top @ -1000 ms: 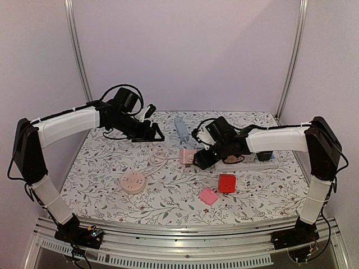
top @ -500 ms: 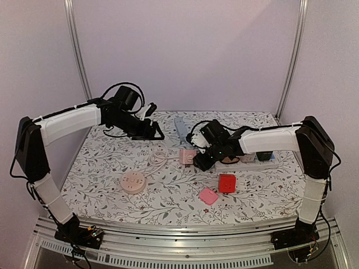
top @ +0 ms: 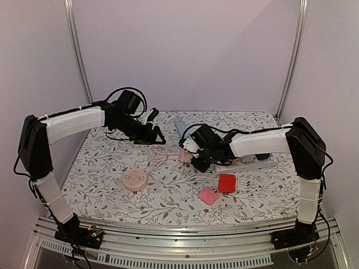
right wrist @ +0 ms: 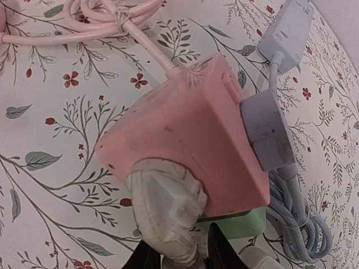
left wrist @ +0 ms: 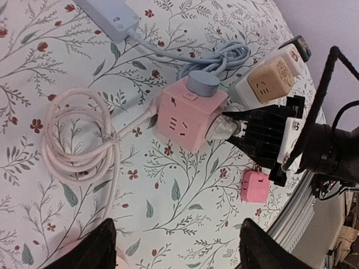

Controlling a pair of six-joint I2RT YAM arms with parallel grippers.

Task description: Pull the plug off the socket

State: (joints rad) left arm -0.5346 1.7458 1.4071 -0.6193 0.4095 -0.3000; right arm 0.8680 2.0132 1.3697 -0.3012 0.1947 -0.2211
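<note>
Right end effector [top: 195, 158] has advanced, clamping white plug [right wrist: 165, 210] over floral tablecloth [top: 101, 162]; left end effector [left wrist: 176, 246] open.

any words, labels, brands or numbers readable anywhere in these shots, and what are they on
No text can be read in any view.
pink cube socket: a small dark mark near its upper edge, too small to read.
white plug: no print shows.
beige adapter: only slot holes, no lettering visible.
red cube: too small to tell.
</note>
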